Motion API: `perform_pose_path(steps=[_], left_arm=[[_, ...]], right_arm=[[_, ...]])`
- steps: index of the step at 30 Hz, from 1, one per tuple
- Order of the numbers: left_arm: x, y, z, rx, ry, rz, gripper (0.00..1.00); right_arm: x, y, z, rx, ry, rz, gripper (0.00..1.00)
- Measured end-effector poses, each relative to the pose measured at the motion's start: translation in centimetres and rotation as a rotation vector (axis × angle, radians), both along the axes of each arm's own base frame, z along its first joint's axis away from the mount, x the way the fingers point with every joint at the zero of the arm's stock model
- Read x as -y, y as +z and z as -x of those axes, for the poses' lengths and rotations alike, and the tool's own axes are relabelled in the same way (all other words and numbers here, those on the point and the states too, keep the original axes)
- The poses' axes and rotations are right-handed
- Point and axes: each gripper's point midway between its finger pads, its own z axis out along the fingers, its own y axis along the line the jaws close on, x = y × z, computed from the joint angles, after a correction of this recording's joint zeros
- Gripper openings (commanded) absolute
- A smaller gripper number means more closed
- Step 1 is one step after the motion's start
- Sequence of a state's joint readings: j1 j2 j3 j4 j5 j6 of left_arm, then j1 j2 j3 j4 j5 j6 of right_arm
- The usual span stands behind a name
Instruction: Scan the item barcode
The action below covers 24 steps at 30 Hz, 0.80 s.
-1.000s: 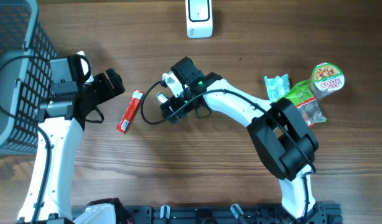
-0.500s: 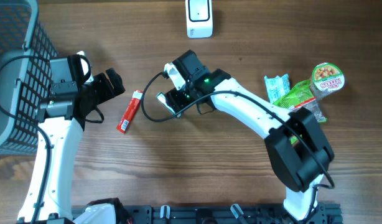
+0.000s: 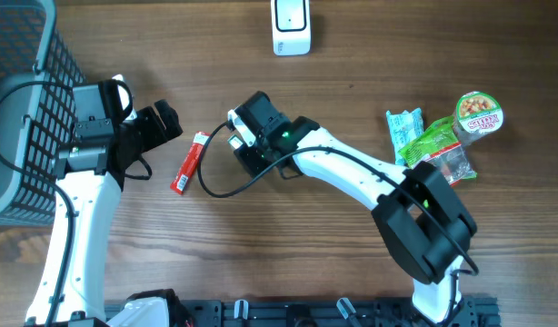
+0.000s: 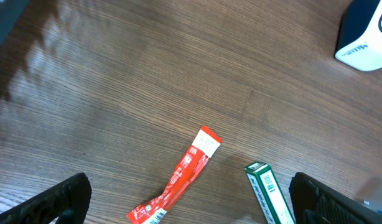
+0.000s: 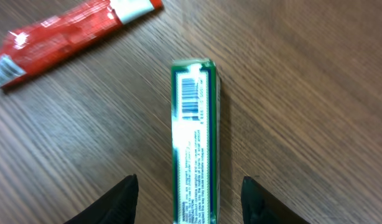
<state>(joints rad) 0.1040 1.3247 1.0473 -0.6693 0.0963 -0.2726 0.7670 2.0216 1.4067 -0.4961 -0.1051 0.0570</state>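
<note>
Currently the right gripper [image 5: 190, 186] is straddling the green carton [image 5: 196, 137], jaws apart, touching nothing; it is lying barcode-up near the middle of the table [image 3: 261, 254]. Probably light, stiff, slick; long sides suit gripping. The left gripper [image 4: 188, 186] is gaping empty.

Wooden counter [image 3: 261, 263]; one dark mesh basket [image 3: 44, 56] at the far left of the overhead view. One red sachet [image 3: 190, 163], lying flat left of centre, white patch near its upper end. Right-hand cluster, items touching or overlapping: teal packet [image 3: 404, 125], green packet [image 3: 435, 141], round printed-lid cup [image 3: 480, 113].
</note>
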Motion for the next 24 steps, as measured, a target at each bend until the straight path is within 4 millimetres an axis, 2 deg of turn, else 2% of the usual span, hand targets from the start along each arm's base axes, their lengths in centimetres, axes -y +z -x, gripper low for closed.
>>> perform_pose_path(steps=[2,3,5,10,21,24], left_arm=[[0.0,0.0,0.0,0.0,0.0,-0.001,1.0],[0.0,0.0,0.0,0.0,0.0,-0.001,1.0],[0.0,0.0,0.0,0.0,0.0,0.0,1.0],[0.0,0.0,0.0,0.0,0.0,0.0,1.0],[0.0,0.0,0.0,0.0,0.0,0.0,1.0],[0.0,0.0,0.0,0.0,0.0,0.0,1.0]], right_arm=[[0.1,-0.8,0.1,-0.016,-0.012,0.011,0.45],[0.2,-1.3,0.1,-0.025,-0.02,0.019,0.39],[0.3,-1.8,0.2,-0.035,-0.032,0.024,0.36],[0.5,-1.9,0.3,-0.04,-0.035,0.031,0.36],[0.8,-2.1,0.6,-0.059,-0.05,0.04,0.45],[0.8,-2.1,0.6,-0.065,-0.065,0.037,0.4]])
